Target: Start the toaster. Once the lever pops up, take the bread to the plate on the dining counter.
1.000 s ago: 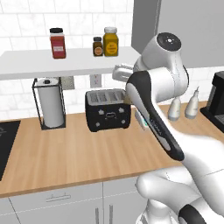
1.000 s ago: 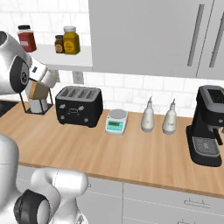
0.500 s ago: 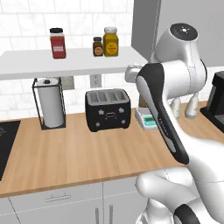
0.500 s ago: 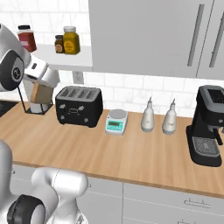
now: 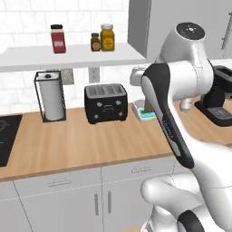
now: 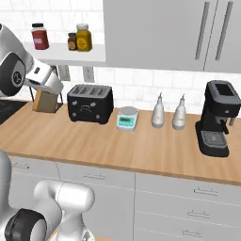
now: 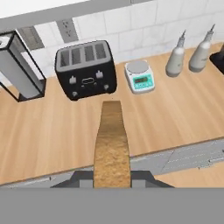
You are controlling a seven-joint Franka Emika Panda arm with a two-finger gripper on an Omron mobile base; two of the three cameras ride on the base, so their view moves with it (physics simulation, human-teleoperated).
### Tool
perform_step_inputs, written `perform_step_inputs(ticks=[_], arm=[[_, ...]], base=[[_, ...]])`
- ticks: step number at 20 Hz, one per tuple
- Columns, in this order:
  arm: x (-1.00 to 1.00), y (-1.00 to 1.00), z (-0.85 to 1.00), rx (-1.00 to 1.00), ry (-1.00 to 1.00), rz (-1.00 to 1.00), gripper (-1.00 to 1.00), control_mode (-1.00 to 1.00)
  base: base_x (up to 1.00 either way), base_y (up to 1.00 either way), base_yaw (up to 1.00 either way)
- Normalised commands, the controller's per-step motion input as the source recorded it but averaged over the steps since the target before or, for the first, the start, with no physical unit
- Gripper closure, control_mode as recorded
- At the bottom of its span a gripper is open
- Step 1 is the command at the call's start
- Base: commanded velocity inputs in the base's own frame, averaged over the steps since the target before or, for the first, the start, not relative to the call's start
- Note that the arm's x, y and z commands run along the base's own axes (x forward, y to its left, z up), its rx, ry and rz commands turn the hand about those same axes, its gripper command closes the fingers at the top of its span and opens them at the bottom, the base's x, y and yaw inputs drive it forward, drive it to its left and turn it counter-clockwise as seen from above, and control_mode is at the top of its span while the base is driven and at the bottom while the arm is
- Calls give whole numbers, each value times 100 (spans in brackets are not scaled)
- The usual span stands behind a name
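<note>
I have the bread [image 7: 112, 146] pinched edge-on in the gripper [image 7: 112, 177], raised above the near counter [image 7: 48, 135], toaster [image 7: 86, 69] beyond. I'd keep the slice upright and swing gently toward the dining counter so it can't slip.

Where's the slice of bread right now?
The thin golden-brown bread slice is held edge-on in the pincer at the bottom centre of the hand view, up above the light wood worktop in front of the black boxy toaster.
</note>
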Motion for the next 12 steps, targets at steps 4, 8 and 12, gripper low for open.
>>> perform_step_inputs(ticks=[4, 8, 12], arm=[[0, 0, 0, 0, 0, 0, 100, 100], [0, 0, 0, 0, 0, 0, 100, 100], [0, 0, 0, 0, 0, 0, 100, 100]], base=[[-91, 0, -19], [-31, 0, -59], [-1, 0, -100]])
